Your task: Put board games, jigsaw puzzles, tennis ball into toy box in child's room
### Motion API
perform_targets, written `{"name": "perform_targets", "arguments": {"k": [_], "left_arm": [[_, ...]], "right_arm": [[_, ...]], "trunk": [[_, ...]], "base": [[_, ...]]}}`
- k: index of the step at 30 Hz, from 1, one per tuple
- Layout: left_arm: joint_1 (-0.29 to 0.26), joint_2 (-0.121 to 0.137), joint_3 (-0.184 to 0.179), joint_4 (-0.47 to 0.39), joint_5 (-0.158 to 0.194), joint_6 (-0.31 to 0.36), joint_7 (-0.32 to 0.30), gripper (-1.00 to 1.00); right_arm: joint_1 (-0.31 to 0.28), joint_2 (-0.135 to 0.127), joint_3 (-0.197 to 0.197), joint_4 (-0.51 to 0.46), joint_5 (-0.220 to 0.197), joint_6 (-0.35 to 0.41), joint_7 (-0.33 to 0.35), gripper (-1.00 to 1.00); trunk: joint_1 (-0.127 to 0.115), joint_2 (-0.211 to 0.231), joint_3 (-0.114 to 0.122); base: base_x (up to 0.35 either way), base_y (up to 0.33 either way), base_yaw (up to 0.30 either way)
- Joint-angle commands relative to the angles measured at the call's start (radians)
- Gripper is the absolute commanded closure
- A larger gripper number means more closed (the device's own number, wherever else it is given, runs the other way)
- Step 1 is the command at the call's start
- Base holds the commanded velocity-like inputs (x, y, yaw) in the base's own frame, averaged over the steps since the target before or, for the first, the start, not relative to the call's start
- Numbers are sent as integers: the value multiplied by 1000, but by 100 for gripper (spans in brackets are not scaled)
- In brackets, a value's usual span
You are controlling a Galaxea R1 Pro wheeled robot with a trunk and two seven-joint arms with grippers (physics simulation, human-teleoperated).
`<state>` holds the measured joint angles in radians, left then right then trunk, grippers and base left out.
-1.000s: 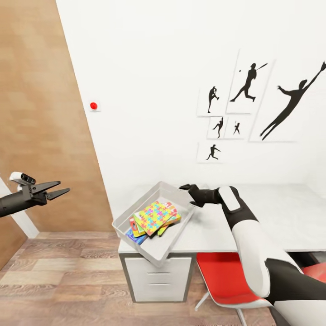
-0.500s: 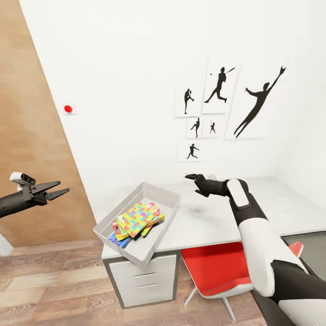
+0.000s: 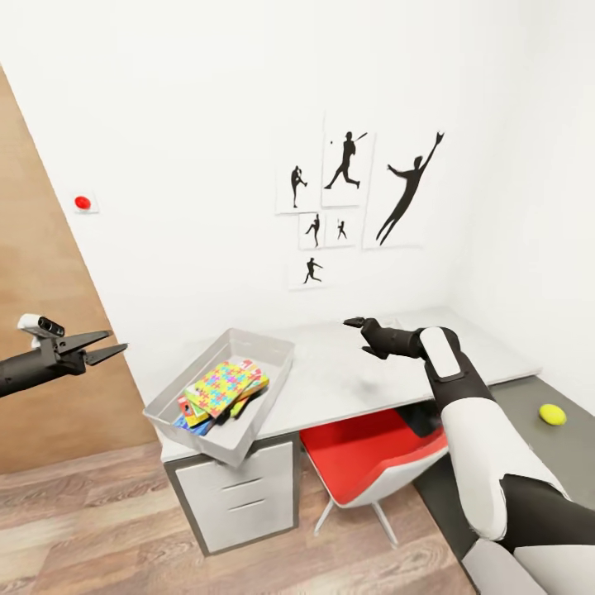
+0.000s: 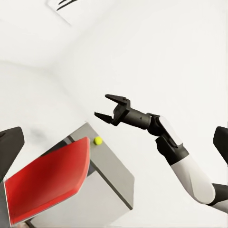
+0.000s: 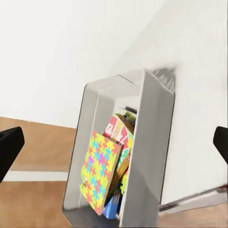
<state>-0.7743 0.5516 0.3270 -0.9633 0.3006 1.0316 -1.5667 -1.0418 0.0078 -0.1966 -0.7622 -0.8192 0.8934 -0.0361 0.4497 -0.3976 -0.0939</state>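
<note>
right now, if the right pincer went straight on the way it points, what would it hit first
Probably the light grey open-topped toy box, which sits straight ahead between the open right pincer fingertips in its wrist view. Bare pale grey tabletop lies between; depth is unclear.

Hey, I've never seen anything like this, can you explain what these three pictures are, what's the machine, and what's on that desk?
It is a simulated wheeled robot with two arms, each ending in a two-fingered tool. The big picture is from a camera on its head; the other two come from cameras near each tool.

In the head view the left tool hangs open and empty over the floor, and the right tool hovers open and empty over the pale table. At the table's end sits the grey toy box, overhanging the edge a little, with a jigsaw puzzle lying on top of other flat toys. The tennis ball lies apart on the lower dark wing. A red chair is tucked under the table.
</note>
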Motion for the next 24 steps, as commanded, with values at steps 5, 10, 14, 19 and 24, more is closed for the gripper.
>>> {"name": "perform_targets", "arguments": {"k": [5,10,14,19,24], "left_arm": [[-1,1,0,0,0,10,-4,-100],[0,1,0,0,0,10,-4,-100],[0,1,0,0,0,10,-4,-100],[0,1,0,0,0,6,-4,-100],[0,1,0,0,0,-5,-4,-100]], "right_arm": [[-1,0,-3,0,-2,2,-4,-100],[-1,0,-3,0,0,-3,-4,-100],[-1,0,-3,0,0,-3,-5,-100],[-1,-1,-3,0,1,-5,-5,-100],[-1,-2,-3,1,2,-5,-7,-100]], "trunk": [[0,-2,2],[0,-2,6],[0,-2,9],[0,-2,13],[0,-2,17]], "base": [[-239,0,-261],[-225,-19,-261],[-186,-98,-261],[-112,-125,-261],[-26,-132,-261]]}}
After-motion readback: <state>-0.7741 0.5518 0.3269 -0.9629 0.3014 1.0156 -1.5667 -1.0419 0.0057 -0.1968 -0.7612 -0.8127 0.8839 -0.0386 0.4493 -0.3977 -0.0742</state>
